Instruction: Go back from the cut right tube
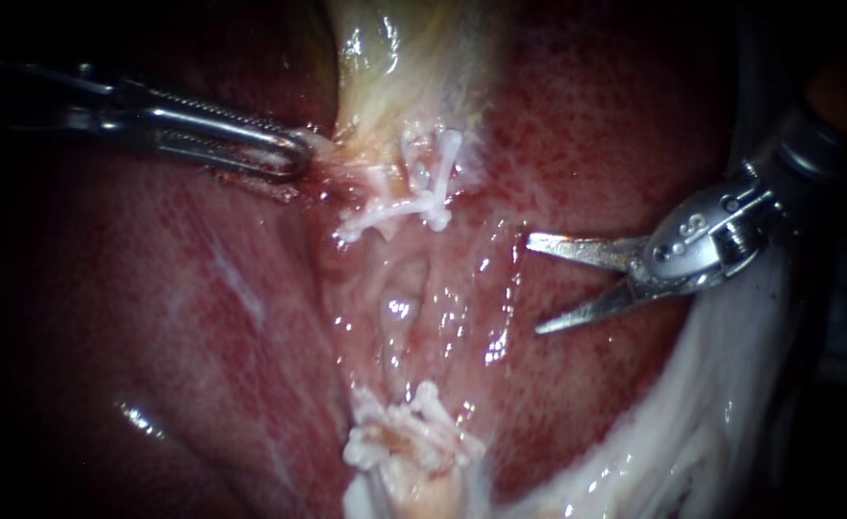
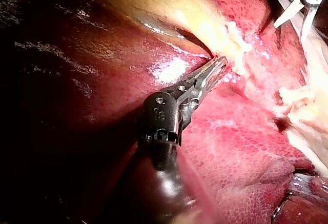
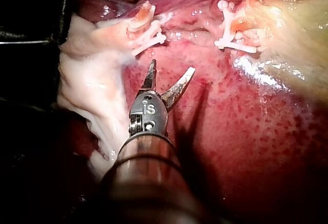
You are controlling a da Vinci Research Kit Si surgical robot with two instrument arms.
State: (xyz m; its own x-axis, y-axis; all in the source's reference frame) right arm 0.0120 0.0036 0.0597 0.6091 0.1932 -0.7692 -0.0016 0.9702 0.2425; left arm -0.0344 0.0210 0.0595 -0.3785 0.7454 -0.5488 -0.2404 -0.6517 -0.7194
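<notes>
Two slim metal blades of the right instrument (image 1: 534, 285) are held wide apart, nothing gripped. Ahead of them, untouched, lie the stumps of the pale cut tube (image 3: 139, 21), capped by white plastic clips (image 1: 423, 197). The edge of the yellowish gallbladder (image 1: 385, 77) is clamped between the jaws of the left instrument (image 1: 296, 154).

Right instrument (image 1: 535, 285) agape (left instrument (image 1: 298, 159) clamped)
</notes>
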